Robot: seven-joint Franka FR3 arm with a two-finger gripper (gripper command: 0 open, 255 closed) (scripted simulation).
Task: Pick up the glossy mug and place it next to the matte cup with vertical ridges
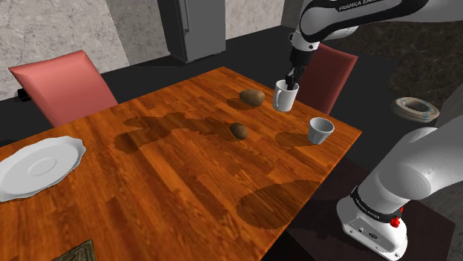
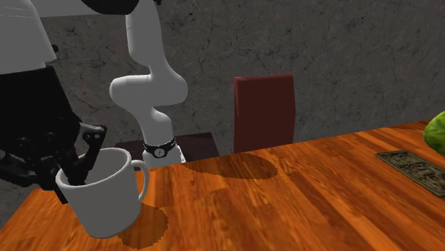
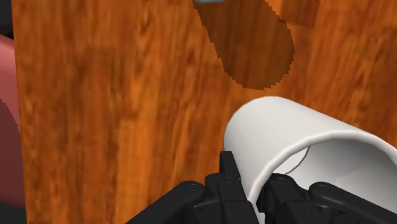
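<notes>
Holding a glossy white mug [image 1: 285,96] by its rim in the gripper [image 1: 291,77], narrowed to the thickness of the wall, with one finger [image 3: 229,173] outside and the other within. Hanging tilted and clear of the table [image 1: 185,185], above its far corner in the shoulder view, with a round shadow [image 2: 146,227] on the wood below. Handle on the side away from the gripper in the second exterior view. Standing upright near the same corner, apart from the mug and nearer the stand [image 1: 375,222]: a pale grey cup [image 1: 320,130]. Lying on the wood: a brown lump [image 1: 253,97] near the mug and a second lump [image 1: 239,131] further in. At the shoulder view's left edge, a white plate [image 1: 37,167]. Behind the table, a pink chair [image 1: 63,89] and a dark red chair [image 1: 330,74], the latter just past the mug. On the floor beyond the cup, a ring-shaped thing [image 1: 415,109]. At the second exterior view's right, a flat patterned mat [image 2: 417,167] and part of something green [image 2: 436,132].
</notes>
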